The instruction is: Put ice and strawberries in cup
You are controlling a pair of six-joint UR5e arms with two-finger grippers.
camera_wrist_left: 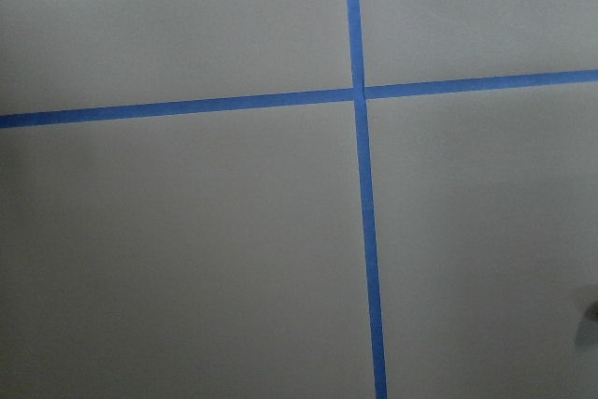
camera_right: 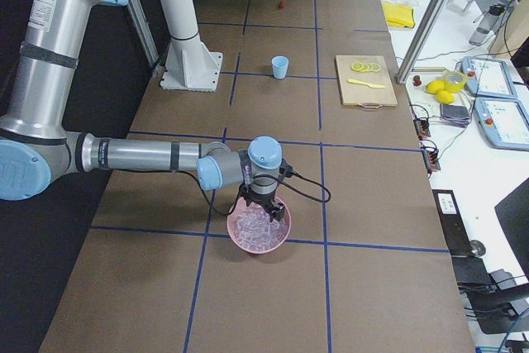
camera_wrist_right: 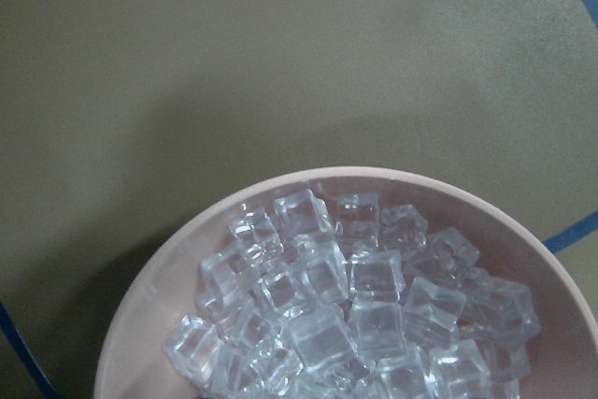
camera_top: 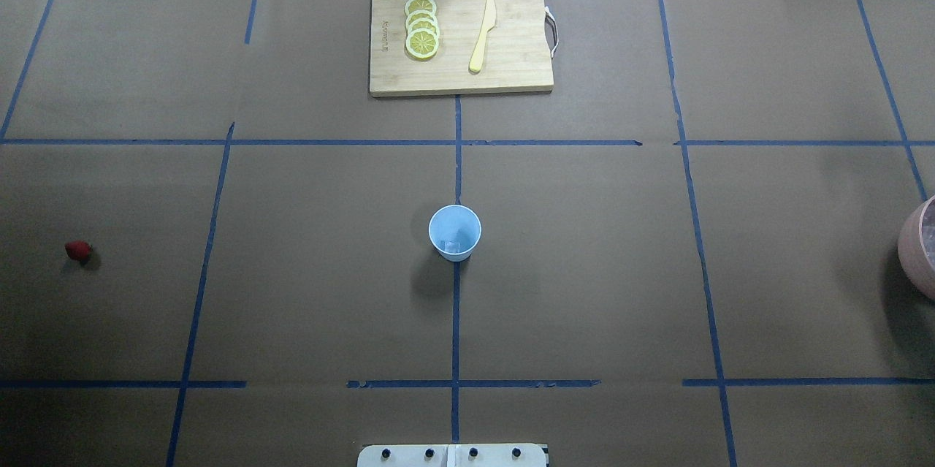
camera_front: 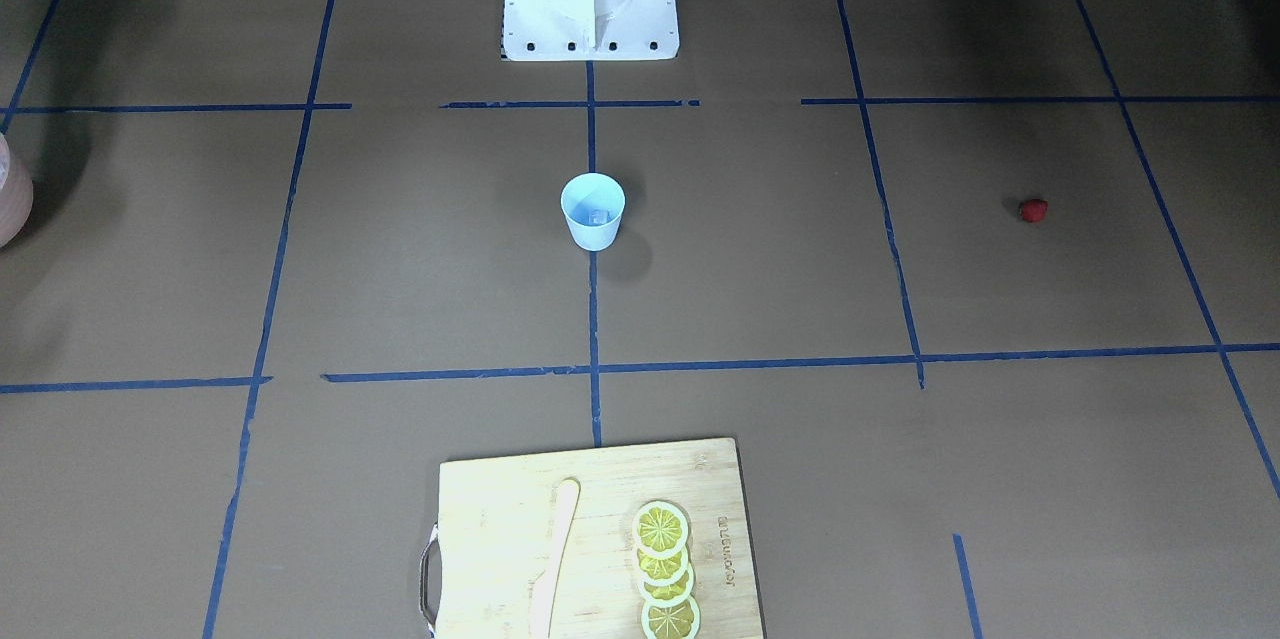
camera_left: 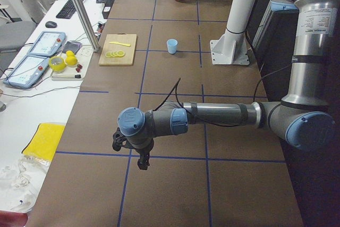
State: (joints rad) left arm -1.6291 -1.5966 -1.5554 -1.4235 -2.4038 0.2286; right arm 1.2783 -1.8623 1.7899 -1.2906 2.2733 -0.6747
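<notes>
Right wrist-mounted view: ice (camera_wrist_right: pixel 360 315) heaped in bowl (camera_wrist_right: pixel 308 175), right hand (camera_right: pixel 263 207) just above it, grip can't tell. Cup (camera_top: pixel 454 232) at desk (camera_top: pixel 584 270) centre, strawberry (camera_top: pixel 78 251) well left. Drop straight, pinch one top cube, avoid rim.

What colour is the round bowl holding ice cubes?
Pale pink; the round bowl shows best in the right wrist view.

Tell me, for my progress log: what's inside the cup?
One ice cube lies at the bottom of the cup; the strawberry is not inside. The cup's wall covers part of the bottom, so more ice there cannot be ruled out.
</notes>
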